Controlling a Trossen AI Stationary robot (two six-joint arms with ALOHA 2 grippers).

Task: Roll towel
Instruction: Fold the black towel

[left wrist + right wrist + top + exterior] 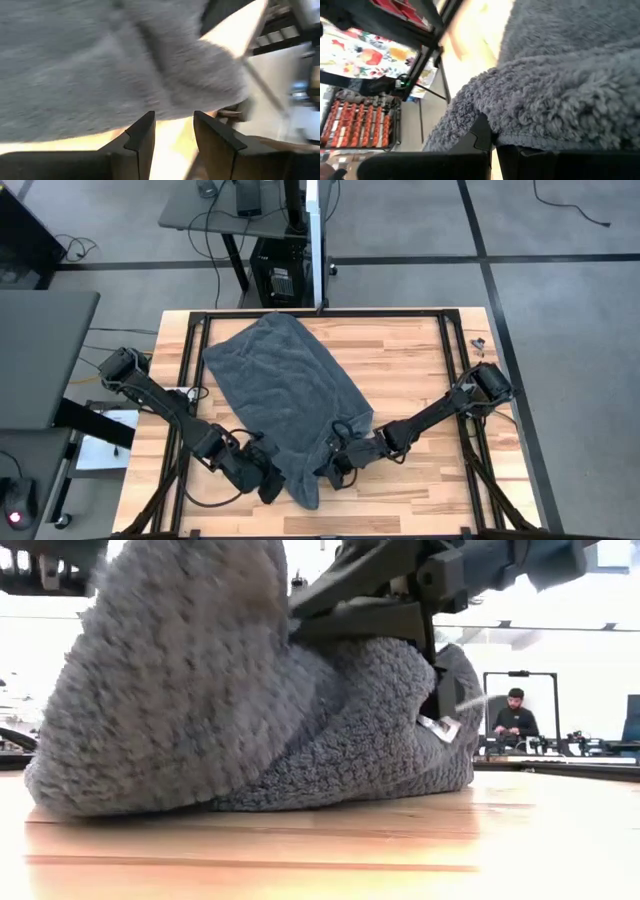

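dark grey terry towel (285, 395) spread diagonally across a light wooden table (410, 360), running from the far left-centre down to the near middle, with its near end bunched and lifted off the surface. seen level from the table top, piled into a thick mound (230, 700) resting on the wood, a small white tag (438, 726) showing at its right edge.

right gripper (338, 468) reaching in from the right side, at the towel's near right edge; fingers pressed together with a fold of cloth lying over and between them (492, 142), pinching the towel's hem.

left gripper (268, 480) reaching in from the left, at the near left edge of the towel beside the hanging corner. fingers (142, 137) partly spread with bare table visible in the gap; towel (100, 65) just beyond the tips, not between them.

beyond the table, a seated person (515, 718) far off in the room at the right.
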